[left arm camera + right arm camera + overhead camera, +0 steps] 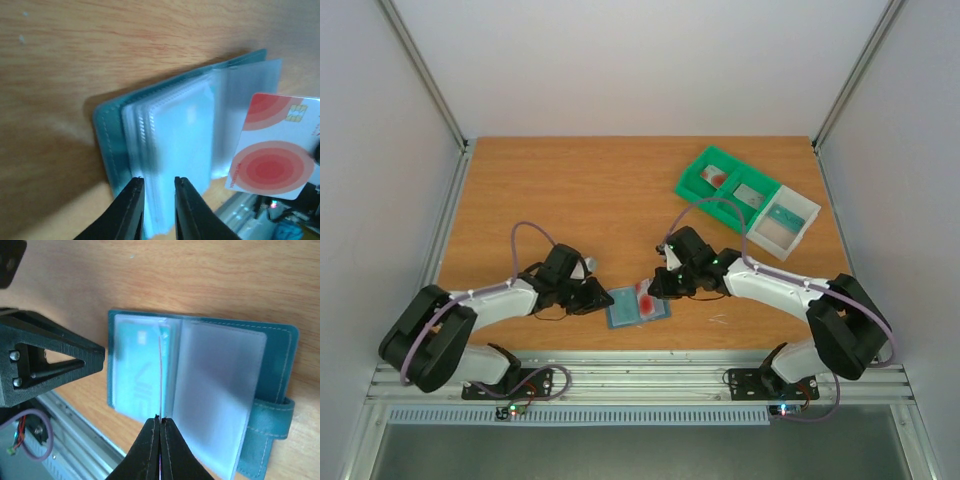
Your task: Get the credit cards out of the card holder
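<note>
Card [272, 150] pinched by right pincer [159, 419] over card holder [282, 365]

Enclosure, fixed work cell.
- Tabletop [570, 190]: orange-brown wood-grain board, matte, rectangular, filling the floor of the cell; fine pale scuffs show near its front right part.
- Back wall [640, 60]: plain white panel, unmarked.
- Left wall [370, 150] and right wall [915, 150]: plain white panels, angled outward in the overhead view.
- Corner struts [420, 70]: bare aluminium profile, one rising at each rear corner.
- Front rail [650, 375]: slotted aluminium extrusion along the near edge of the board.
- Slotted strip [640, 413]: pale grey, just below the rail.
- Lower panel [620, 455]: dull grey-green, blurred.
- Light: even, diffuse; shadows soft and short.
</note>
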Controlling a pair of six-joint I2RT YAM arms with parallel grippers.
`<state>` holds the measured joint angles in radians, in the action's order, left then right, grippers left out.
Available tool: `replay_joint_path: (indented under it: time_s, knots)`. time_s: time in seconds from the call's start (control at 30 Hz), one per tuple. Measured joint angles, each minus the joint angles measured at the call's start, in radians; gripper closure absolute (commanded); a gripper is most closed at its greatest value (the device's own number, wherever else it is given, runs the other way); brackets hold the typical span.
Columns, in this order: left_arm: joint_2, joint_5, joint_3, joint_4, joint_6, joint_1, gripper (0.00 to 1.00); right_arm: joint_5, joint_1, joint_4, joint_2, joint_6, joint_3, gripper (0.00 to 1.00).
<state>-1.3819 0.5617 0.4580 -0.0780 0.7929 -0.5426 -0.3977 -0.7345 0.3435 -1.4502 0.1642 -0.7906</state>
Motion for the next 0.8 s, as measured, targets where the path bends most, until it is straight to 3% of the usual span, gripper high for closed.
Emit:
replay_joint_path:
  time_s: [0.47,0.8]
  knots:
    - [0.431,0.107,0.039,-0.074,0.019,0.0,0.45,-0.261,0.0,0.224,0.171,-0.185,-0.134,0.99]
    - [0.533,0.293,0.053,-0.099,-0.046,0.0,0.42,-0.492,0.0,0.245,0.213,-0.226,-0.134,0.99]
